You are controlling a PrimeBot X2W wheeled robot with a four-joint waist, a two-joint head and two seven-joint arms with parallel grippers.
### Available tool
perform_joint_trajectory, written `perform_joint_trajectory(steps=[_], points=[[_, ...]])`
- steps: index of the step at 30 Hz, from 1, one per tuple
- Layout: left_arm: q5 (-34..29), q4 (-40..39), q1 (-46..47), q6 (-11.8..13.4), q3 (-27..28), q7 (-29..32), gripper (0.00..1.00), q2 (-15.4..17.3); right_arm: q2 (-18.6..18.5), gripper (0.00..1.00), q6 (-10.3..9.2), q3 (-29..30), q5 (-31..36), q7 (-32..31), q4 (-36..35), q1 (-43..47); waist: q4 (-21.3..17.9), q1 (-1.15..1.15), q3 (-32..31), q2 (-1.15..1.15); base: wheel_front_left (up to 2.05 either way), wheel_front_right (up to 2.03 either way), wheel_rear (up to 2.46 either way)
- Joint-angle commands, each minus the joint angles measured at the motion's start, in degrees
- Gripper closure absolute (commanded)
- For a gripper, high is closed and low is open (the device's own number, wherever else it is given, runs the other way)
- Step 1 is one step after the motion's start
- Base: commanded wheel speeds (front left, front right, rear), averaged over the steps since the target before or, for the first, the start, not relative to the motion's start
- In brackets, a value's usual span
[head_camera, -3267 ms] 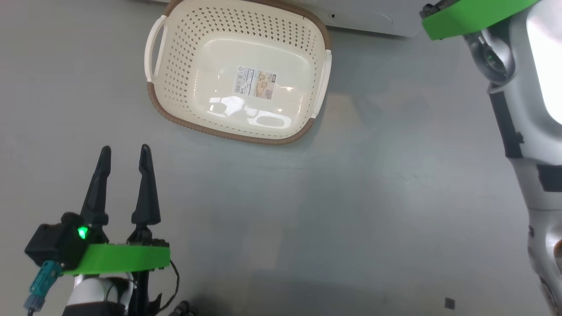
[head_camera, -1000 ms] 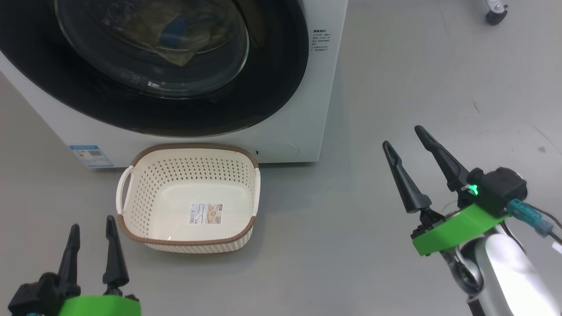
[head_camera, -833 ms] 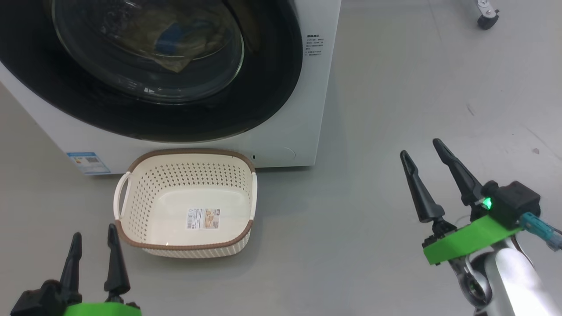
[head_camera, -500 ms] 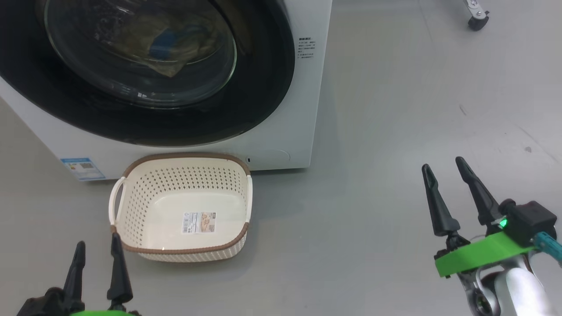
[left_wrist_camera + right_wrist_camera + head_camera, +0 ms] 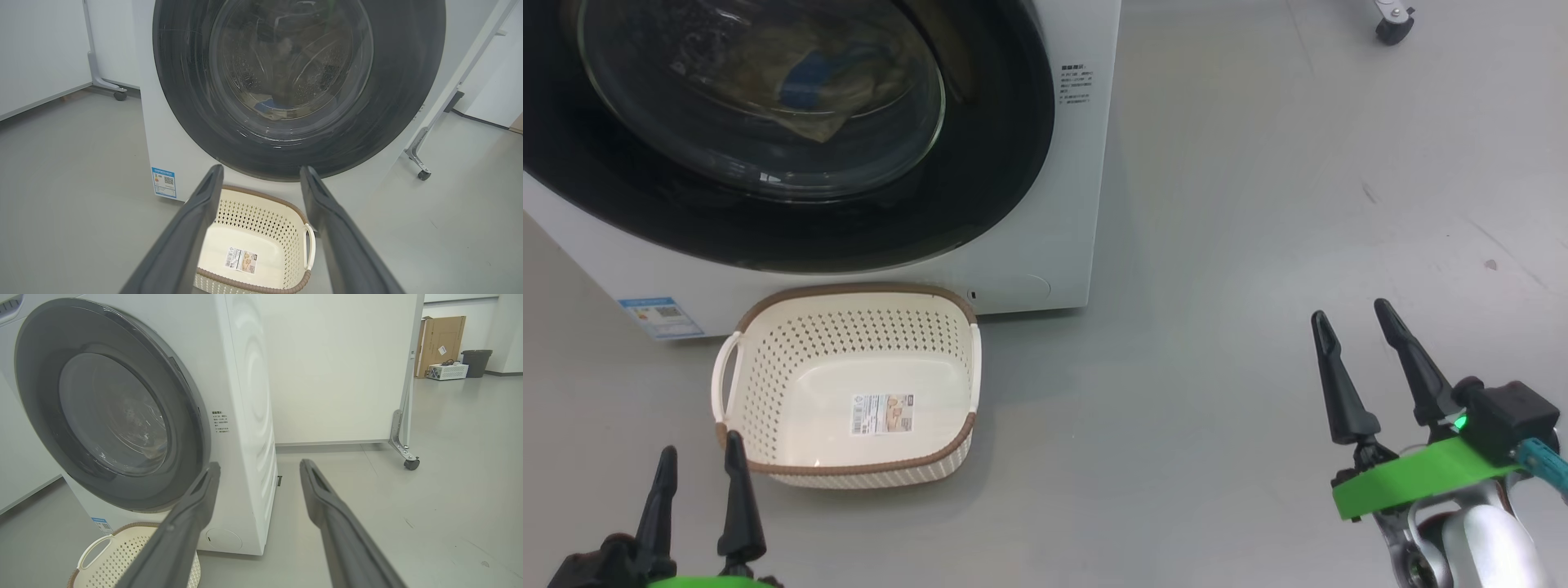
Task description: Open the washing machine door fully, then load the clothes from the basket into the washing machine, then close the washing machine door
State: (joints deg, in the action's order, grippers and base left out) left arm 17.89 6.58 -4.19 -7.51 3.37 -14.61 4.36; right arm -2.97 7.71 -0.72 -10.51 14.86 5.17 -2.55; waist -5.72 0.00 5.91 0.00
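Head view: the round, glossy black-ringed glass washing machine door [image 5: 1005,163] sits flush on the big white front-loading washing machine [image 5: 1074,212]. Yellowish and blue clothes [image 5: 800,82] lie behind the glass. The cream perforated plastic basket [image 5: 768,384], just before it, is empty. Left gripper [image 5: 701,442] and right gripper [image 5: 1350,309]: fingers spread, holding nothing. Judged: closing step complete; next, confirm the latch. Smooth grey floor [image 5: 1241,245]; white castored partition [image 5: 339,367] beyond.

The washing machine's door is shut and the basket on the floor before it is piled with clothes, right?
Not quite: the basket is empty, with only a label on its bottom, as the head view shows. The washing machine door is indeed shut.
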Motion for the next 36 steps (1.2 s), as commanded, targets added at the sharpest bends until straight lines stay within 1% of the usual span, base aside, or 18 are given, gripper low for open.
perform_joint_trajectory(steps=[1,3,4,9,36], points=[[-0.04,-1.93,1.21,0.02,1.73,-0.39,0.00,1.11,-0.06,0.00,-0.22,-1.32,0.26,0.14,-1.88,-1.54,0.02,0.00,0.03,0.00,0.00,0.00,0.00],[-0.37,-1.82,1.18,0.02,1.93,-0.39,0.00,1.15,-0.02,0.00,-0.22,-1.27,0.27,0.14,-1.88,-1.56,0.09,0.00,0.05,0.00,0.00,0.00,0.00],[-0.12,0.23,0.01,0.00,0.01,0.00,1.00,-0.03,0.11,1.00,0.00,-0.03,-0.02,0.01,0.24,0.02,0.07,0.00,0.05,0.00,0.00,0.00,0.00],[0.01,5.12,-0.72,0.01,-0.46,0.11,1.00,-1.28,0.59,1.00,0.00,-0.72,-0.16,-0.13,5.24,1.91,0.07,0.00,0.04,0.00,0.00,0.00,0.00],[15.93,5.73,1.60,0.02,-0.26,4.04,1.00,-0.92,-0.47,1.00,-0.05,-0.37,-18.24,-3.50,5.90,0.83,1.25,0.00,-1.17,0.00,0.00,0.00,0.00]])
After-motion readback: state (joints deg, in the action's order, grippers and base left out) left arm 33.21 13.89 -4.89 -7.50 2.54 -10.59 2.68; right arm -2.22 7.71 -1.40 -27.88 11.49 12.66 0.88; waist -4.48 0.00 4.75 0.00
